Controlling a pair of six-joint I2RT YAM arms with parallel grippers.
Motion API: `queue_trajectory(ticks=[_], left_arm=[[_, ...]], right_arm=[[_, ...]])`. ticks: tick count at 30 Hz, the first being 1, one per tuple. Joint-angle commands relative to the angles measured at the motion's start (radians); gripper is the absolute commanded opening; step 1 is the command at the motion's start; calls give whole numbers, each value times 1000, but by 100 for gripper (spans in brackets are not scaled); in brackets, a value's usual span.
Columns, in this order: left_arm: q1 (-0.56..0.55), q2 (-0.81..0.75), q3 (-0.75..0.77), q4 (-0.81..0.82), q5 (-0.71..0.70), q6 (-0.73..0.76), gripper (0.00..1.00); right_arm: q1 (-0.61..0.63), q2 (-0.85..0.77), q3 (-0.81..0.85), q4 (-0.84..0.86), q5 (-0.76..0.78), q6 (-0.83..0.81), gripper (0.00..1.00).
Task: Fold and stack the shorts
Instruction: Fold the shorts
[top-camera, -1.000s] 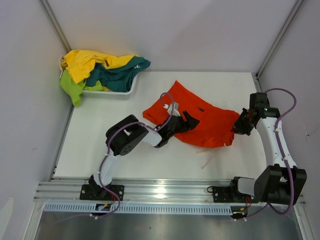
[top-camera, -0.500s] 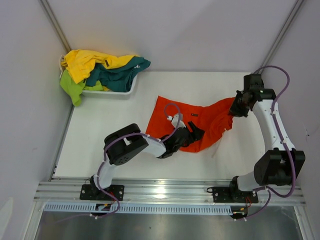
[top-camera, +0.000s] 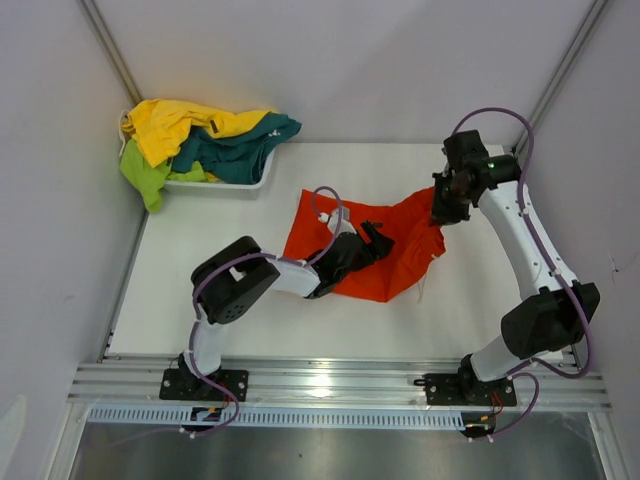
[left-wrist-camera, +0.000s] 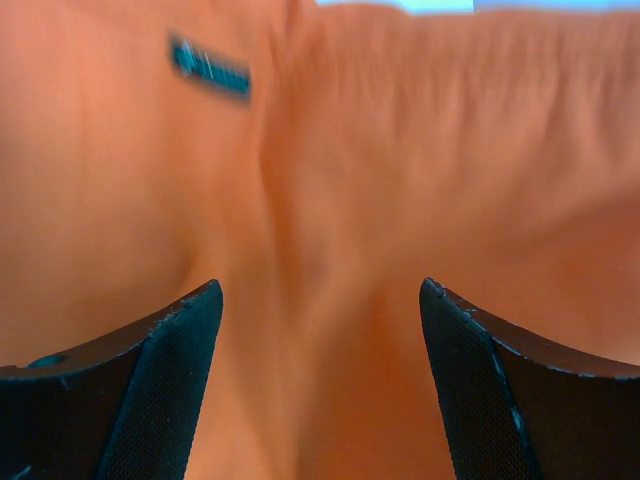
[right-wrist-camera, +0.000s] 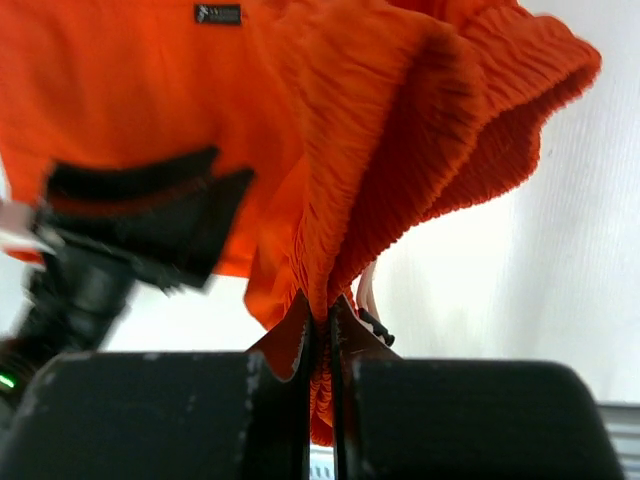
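The orange shorts (top-camera: 400, 235) lie partly spread on the white table, their right end lifted. My right gripper (top-camera: 443, 205) is shut on their ribbed waistband (right-wrist-camera: 370, 220) and holds it above the table; the white drawstring (right-wrist-camera: 366, 290) hangs beside my fingers. My left gripper (top-camera: 375, 240) is open and hovers just above the middle of the shorts, orange fabric (left-wrist-camera: 320, 250) lying below its fingertips (left-wrist-camera: 180, 340). A small dark label (left-wrist-camera: 208, 68) shows on the fabric. Yellow (top-camera: 175, 125), lime-green (top-camera: 142, 175) and teal (top-camera: 235, 150) shorts are heaped in the basket.
The white plastic basket (top-camera: 225, 186) stands at the table's far left corner, clothes spilling over its rim. Grey walls close in left and right. The metal rail with both arm bases (top-camera: 320, 385) runs along the near edge.
My right gripper has carried the waistband up and leftwards, folding the shorts' right end over toward the middle. My left gripper has risen slightly and hovers above the fabric.
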Motion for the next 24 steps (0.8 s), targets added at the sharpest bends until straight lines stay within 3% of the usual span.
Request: queue_trajectory(ticks=[1, 12, 24], left_arm=[[37, -6, -1, 58, 23, 45, 82], [69, -129, -44, 27, 37, 91, 82], [311, -523, -119, -346, 156, 213, 84]], right_arm=[[21, -43, -11, -93, 53, -40, 0], [147, 39, 49, -163, 234, -24, 0], [287, 194, 306, -273, 372, 31, 0]])
